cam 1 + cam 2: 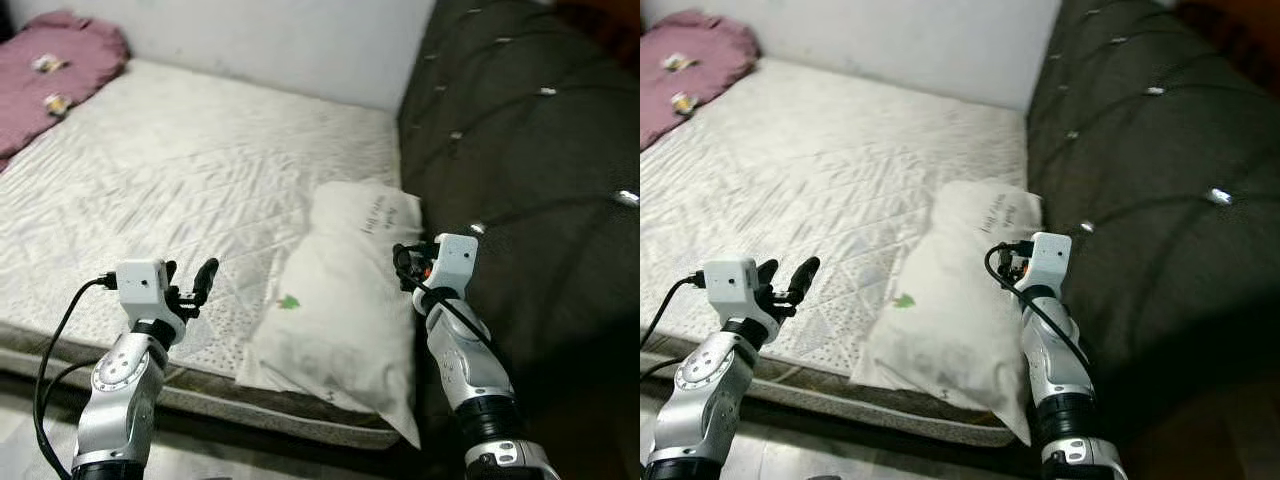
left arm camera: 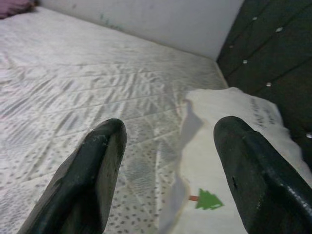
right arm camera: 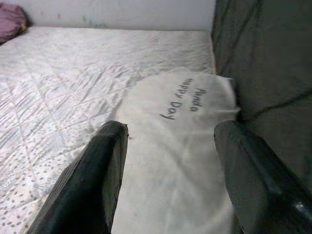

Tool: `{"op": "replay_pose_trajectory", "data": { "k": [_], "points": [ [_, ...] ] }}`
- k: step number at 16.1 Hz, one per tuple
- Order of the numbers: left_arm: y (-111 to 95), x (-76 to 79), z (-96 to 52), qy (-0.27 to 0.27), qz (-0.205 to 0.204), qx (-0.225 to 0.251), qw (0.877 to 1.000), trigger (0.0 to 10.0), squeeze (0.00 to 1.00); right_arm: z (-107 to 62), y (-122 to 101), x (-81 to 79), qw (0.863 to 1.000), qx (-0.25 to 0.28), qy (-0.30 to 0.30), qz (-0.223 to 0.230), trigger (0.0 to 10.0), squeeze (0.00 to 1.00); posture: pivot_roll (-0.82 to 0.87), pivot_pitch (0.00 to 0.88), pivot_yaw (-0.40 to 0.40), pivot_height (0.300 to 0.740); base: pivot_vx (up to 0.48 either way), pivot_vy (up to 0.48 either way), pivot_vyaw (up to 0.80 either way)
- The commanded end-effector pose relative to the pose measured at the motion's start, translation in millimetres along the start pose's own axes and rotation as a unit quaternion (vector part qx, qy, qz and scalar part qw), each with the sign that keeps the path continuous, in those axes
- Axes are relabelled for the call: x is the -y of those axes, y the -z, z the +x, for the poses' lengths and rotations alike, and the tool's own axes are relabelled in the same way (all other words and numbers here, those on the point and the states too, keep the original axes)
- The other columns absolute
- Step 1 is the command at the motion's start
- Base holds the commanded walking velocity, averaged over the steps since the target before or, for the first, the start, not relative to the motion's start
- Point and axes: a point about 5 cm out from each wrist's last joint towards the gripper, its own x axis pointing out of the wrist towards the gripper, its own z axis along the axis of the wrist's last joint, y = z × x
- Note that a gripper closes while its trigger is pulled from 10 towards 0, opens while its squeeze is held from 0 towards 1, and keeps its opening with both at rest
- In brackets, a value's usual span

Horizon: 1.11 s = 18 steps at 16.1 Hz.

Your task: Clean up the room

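Left gripper (image 1: 192,280) — fingers spread, nothing held, above mattress (image 1: 190,170) near its edge; white pillow (image 1: 340,300) just beside it, toward headboard (image 1: 530,150).
Right gripper (image 3: 168,170) — fingers spread, hovering over pillow, headboard on its outer side.
Right wrist view reads pillow lettering; left wrist view shows green tree print.
Pink blanket (image 1: 55,65) far off at mattress corner.

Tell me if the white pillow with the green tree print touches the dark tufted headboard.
Touching. In the left eye view, the white pillow presses its edge against the dark tufted headboard.
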Motion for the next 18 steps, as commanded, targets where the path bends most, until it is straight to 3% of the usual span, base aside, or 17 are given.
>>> {"op": "replay_pose_trajectory", "data": {
  "k": [1, 6, 18],
  "points": [
    [-1.9, 2.9, 0.8, 0.002, 0.006, 0.001, 1.0, 10.0, 0.0, 0.1, -2.7, 3.7, 1.0, 0.002, 0.004, -0.005, 10.0, 0.0, 0.04, 0.0, -0.112, 0.72, 0.0, 0.0, 0.0],
    [0.9, 1.2, -1.9, -0.005, 0.008, -0.006, 1.0, 10.0, 0.0, -0.3, -2.6, 4.5, 1.0, 0.003, 0.006, -0.003, 10.0, 0.0, 0.04, 0.0, -0.107, 0.72, 0.0, 0.0, -0.33],
    [8.3, -11.3, -4.7, -0.079, 0.021, -0.02, 0.996, 10.0, 0.0, -2.1, -0.3, -1.5, 1.0, 0.001, -0.016, -0.005, 10.0, 0.0, 0.04, 0.0, -0.109, 0.71, 0.0, 0.0, 0.0]
  ]
}}
